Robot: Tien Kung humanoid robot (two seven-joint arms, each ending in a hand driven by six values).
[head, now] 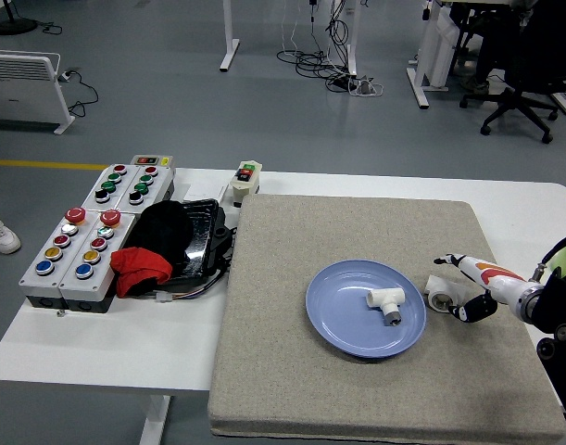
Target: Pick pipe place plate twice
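A white T-shaped pipe piece (385, 302) lies on the blue plate (343, 320) at the middle of the grey mat. Just right of the plate's rim, a second white pipe piece (438, 294) lies on the mat. My right hand (466, 290) reaches in from the right edge, its fingers spread around this second piece, one above it and the dark ones beside it. The hand touches or nearly touches the piece; no closed grasp shows. The left arm is out of view.
Two grey button boxes (79, 248) stand at the left, beside a black tray (197, 243) holding black and red cloth (142, 266). A small switch box (245, 180) sits at the mat's far left corner. Something green (565, 252) shows at the right edge.
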